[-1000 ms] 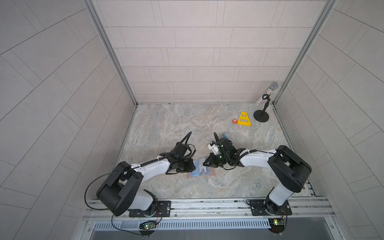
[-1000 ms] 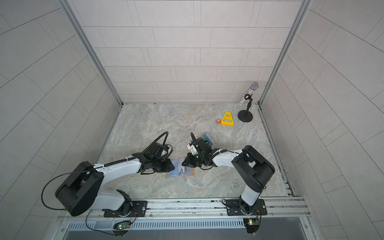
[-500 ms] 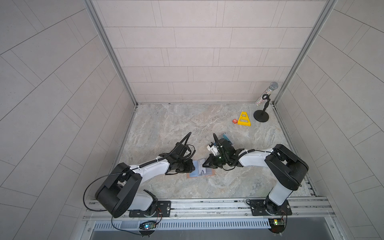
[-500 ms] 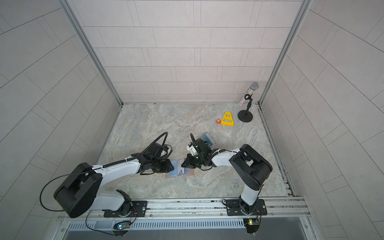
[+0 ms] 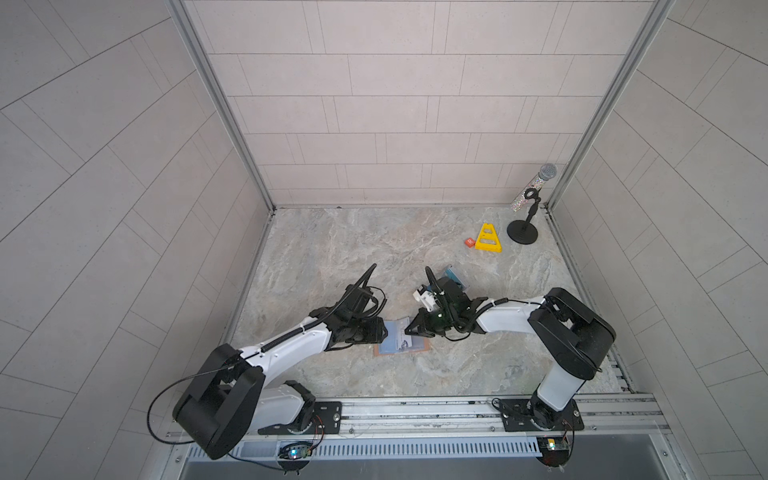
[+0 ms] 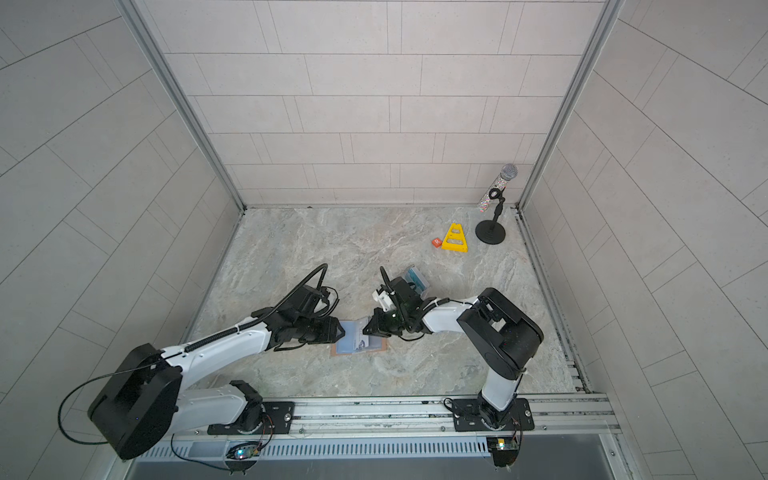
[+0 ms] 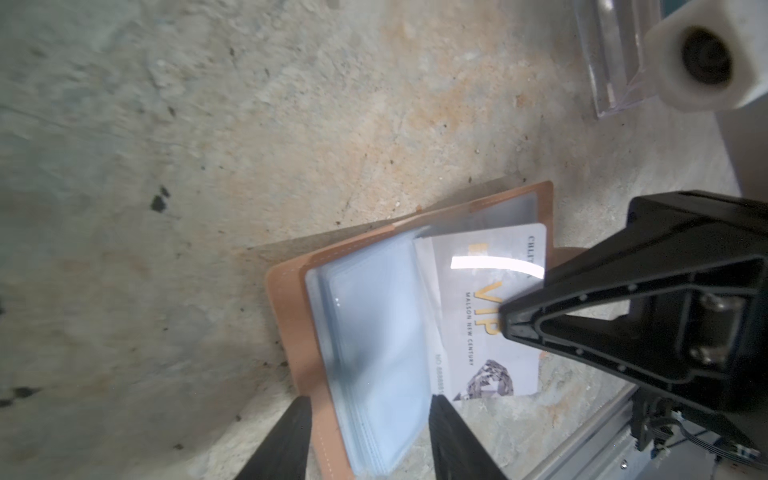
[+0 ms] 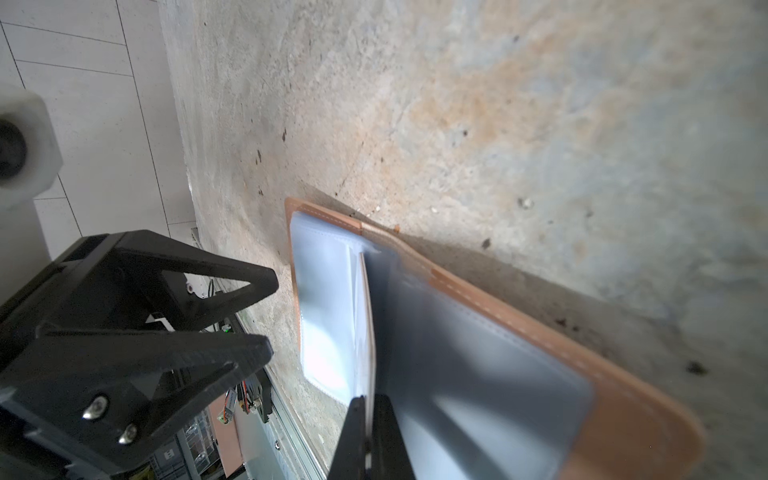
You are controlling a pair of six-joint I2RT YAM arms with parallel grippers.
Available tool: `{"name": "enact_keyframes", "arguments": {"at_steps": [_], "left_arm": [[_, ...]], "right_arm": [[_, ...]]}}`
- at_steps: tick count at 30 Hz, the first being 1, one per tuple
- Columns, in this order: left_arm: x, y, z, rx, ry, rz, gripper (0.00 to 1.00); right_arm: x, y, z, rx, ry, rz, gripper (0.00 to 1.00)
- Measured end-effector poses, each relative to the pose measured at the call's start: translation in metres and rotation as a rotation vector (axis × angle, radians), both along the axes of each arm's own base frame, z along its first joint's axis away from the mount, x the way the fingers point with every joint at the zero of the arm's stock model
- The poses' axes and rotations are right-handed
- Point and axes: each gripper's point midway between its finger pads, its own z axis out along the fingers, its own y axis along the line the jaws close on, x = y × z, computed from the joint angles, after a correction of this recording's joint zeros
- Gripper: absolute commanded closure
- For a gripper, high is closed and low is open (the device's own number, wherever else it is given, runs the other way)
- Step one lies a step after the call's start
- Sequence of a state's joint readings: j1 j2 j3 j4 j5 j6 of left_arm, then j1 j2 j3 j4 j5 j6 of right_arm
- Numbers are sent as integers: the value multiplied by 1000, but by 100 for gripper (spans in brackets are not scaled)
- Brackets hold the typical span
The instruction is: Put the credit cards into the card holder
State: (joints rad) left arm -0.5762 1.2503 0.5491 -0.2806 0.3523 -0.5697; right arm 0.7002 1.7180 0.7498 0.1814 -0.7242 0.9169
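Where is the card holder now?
In both top views the card holder lies open front-centre on the table, between the left gripper and the right gripper, which pinches a white card.

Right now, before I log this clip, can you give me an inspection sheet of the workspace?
Surface: marbled tabletop, dark specks.
Job's things: card holder lies open; white VIP card sticks out from the sleeves.
Clutter: yellow triangle, orange block, microphone on stand, clear card stand.
Grippers: left gripper open, fingers astride the sleeves; right gripper shut on the card.
Cables: black cable arches over left wrist.
Surroundings: tiled walls, metal rail in front.
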Motion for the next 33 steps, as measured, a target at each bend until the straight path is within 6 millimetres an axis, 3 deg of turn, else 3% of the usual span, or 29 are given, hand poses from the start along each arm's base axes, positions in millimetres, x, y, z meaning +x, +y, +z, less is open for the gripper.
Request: {"name": "enact_keyframes", "arguments": {"at_steps": [8, 15, 21, 25, 33], "left_arm": [[-5, 16, -16, 74, 28, 49, 53], [-6, 11, -20, 48, 45, 43, 61], [-7, 8, -22, 36, 53, 36, 67], [-7, 7, -22, 32, 54, 33, 71], [-7, 6, -23, 27, 53, 32, 74]], "right_arm": [[0, 0, -1, -5, -2, 4, 100], [1, 1, -1, -18, -7, 13, 100], [2, 0, -3, -48, -11, 14, 85], [2, -5, -13, -86, 0, 10, 85], [2, -2, -11, -99, -6, 18, 82]]}}
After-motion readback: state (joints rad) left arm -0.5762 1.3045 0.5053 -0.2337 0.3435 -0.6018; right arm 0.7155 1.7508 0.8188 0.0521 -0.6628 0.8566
